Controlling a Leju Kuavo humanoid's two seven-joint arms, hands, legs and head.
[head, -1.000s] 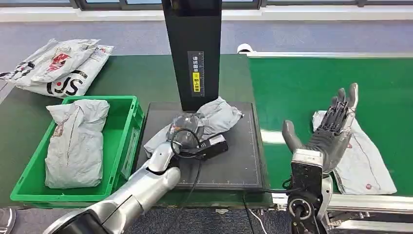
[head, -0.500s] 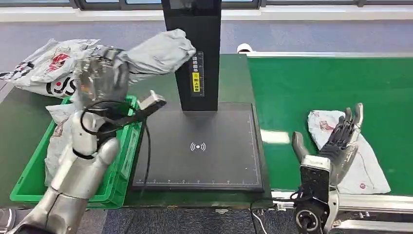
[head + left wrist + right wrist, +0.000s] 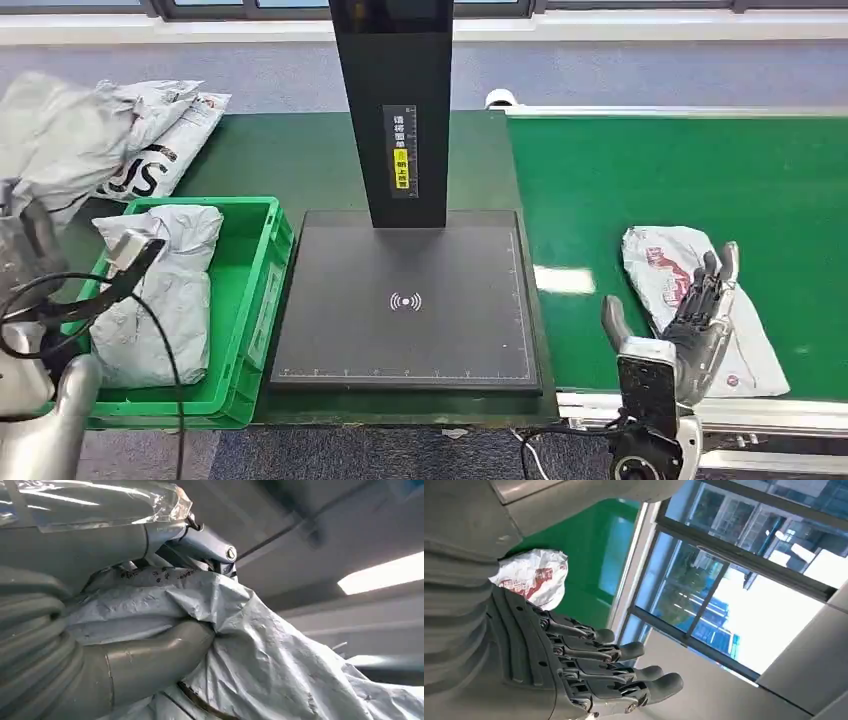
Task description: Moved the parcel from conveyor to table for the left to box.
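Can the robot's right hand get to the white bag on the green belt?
Probably yes. The right hand is open with its fingers spread, and it hovers right beside the white parcel on the conveyor. Nothing sits between them, so the way looks free.

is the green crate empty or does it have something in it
Not empty. In the head view one crumpled grey parcel lies inside the green crate, covering most of its floor. Whether anything lies under it cannot be told.

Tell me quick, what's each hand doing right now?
Left hand: holding a grey parcel.
Right hand: open, holding nothing.
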